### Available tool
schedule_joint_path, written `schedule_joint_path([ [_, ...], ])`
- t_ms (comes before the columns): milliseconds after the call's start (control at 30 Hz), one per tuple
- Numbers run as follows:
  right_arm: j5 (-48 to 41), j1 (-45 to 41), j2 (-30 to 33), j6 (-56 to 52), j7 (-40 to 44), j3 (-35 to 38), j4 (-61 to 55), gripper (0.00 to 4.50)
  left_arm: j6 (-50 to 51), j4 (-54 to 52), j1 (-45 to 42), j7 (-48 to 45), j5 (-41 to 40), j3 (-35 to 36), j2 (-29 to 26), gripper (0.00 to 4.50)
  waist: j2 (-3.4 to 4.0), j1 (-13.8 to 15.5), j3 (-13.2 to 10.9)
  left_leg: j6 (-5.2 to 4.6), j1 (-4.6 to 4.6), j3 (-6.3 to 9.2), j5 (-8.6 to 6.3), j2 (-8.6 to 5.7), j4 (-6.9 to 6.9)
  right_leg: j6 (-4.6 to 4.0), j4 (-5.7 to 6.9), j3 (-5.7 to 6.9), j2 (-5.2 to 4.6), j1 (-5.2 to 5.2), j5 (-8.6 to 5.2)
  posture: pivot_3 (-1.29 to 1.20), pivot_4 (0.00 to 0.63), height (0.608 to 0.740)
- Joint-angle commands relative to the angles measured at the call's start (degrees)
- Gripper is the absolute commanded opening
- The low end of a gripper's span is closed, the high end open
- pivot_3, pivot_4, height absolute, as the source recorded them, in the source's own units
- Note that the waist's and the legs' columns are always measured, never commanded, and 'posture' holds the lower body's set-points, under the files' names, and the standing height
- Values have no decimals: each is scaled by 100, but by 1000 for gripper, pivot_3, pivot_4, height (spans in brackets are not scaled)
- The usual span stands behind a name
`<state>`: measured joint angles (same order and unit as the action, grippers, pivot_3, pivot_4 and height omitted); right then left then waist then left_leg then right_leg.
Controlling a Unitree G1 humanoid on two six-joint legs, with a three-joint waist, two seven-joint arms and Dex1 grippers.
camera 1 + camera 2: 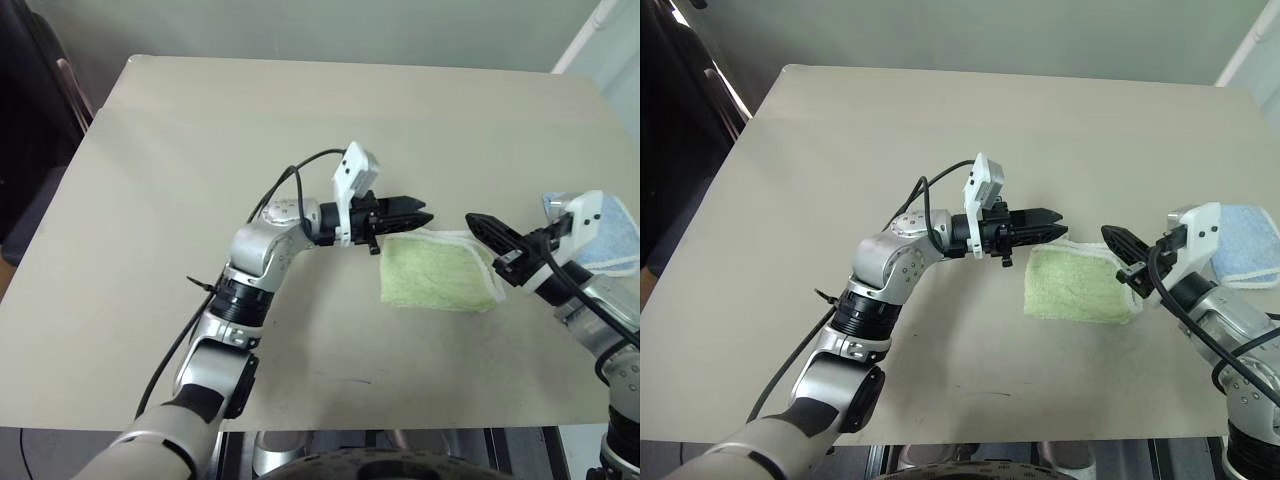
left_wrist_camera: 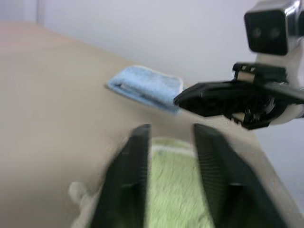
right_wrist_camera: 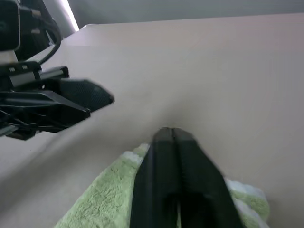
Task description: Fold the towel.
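Observation:
The towel (image 1: 438, 272) lies folded into a small light green rectangle with white edging on the table, right of centre. My left gripper (image 1: 424, 212) hovers level just over the towel's far left corner and points right. In the left wrist view its fingers (image 2: 137, 161) stand a narrow gap apart, with nothing between them and the green cloth showing below. My right gripper (image 1: 474, 220) comes in from the right, just above the towel's far right corner. Its fingers (image 3: 168, 142) are pressed together and hold nothing. The two gripper tips face each other a short way apart.
A folded pale blue cloth (image 1: 612, 232) lies by the table's right edge, behind my right arm. The beige table (image 1: 200, 150) stretches bare to the left and far side. A dark chair (image 1: 40, 120) stands off its left edge.

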<state>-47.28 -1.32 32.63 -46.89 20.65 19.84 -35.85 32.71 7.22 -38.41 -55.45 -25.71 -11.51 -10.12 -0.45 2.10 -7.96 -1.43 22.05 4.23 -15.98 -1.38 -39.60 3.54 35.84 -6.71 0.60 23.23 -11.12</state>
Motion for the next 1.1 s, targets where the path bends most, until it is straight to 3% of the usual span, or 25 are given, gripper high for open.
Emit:
schedule_joint_path([
  [33, 154, -123, 4, 225, -3, -86, -7, 0, -526, -205, 191, -225, 204, -257, -9, 29, 0, -2, 0, 3, 1, 0, -1, 0, -1, 0, 0, 1, 0, 0, 0, 0, 150, 740],
  [333, 689, 251, 130, 435, 225, -392, 227, 0, -1565, 246, 460, -343, 738, -679, 248, 29, 3, -4, 0, 7, 14, 1, -20, 4, -17, -2, -4, 7, -3, 4, -3, 0, 150, 740],
  [600, 1383, 564, -182, 1052, 304, -822, 748, 0, -1641, 786, 622, -879, 675, -918, 583, 29, 9, -11, 0, -14, 17, 1, -46, 6, -27, -3, -5, 9, -3, 5, -4, 0, 150, 740],
  [800, 1977, 653, -717, 2001, 316, -970, 1663, 0, -2428, 1800, 909, -1236, 1302, -1390, 552, 29, 27, -18, 8, -49, 17, 4, -79, 10, -35, -6, -2, 15, -2, 10, -5, 0, 150, 740],
  [1000, 2010, 814, -782, 2180, 638, -1096, 1903, 0, -2257, 2090, 844, -1176, 1162, -1059, 726, 29, 47, -19, 21, -72, -14, 12, -96, 10, -41, -6, -31, 19, -2, -31, -10, 0, 150, 740],
  [1100, 1910, 810, -736, 2128, 801, -1064, 1847, 0, -1921, 1901, 832, -1254, 944, -897, 782, 29, 49, -34, 22, -67, -11, 14, -98, 9, -41, -48, -60, 20, 0, -52, -1, 0, 150, 740],
])
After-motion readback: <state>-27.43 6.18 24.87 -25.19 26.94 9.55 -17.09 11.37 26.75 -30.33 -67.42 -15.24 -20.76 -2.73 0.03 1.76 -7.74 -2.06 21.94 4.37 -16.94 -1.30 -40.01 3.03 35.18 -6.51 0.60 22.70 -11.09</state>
